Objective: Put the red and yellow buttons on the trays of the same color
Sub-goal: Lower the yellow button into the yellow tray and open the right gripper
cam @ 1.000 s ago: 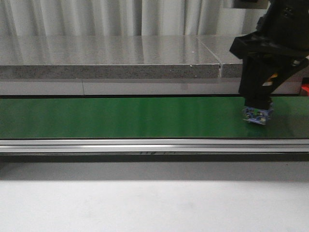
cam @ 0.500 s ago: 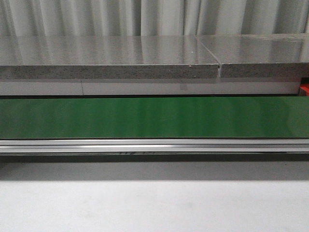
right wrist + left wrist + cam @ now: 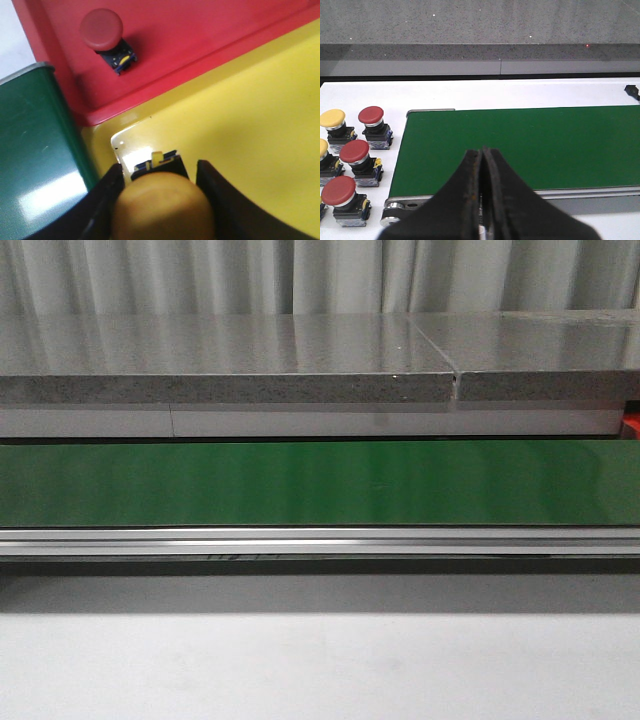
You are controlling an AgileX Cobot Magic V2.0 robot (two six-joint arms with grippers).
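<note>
My right gripper [image 3: 160, 169] is shut on a yellow button [image 3: 162, 210], its cap between the two black fingers, over the corner of the yellow tray [image 3: 250, 125]. Beside it, the red tray [image 3: 200, 35] holds one red button [image 3: 101, 27]. My left gripper [image 3: 481, 152] is shut and empty, hovering over the end of the green belt [image 3: 520, 145]. On the white table beside that end stand red buttons [image 3: 371, 115] [image 3: 354, 151] [image 3: 338, 190] and yellow buttons [image 3: 331, 118] [image 3: 322, 147]. Neither gripper shows in the front view.
The green conveyor belt [image 3: 320, 482] runs across the front view with a metal rail [image 3: 320, 540] before it and a grey stone ledge [image 3: 230, 365] behind. A sliver of red [image 3: 632, 425] shows at the belt's right end. The belt's edge [image 3: 35, 150] borders both trays.
Earlier the right arm stood over the belt's right end in the front view, holding a button. It has since moved out of that view to the right; the belt is bare.
</note>
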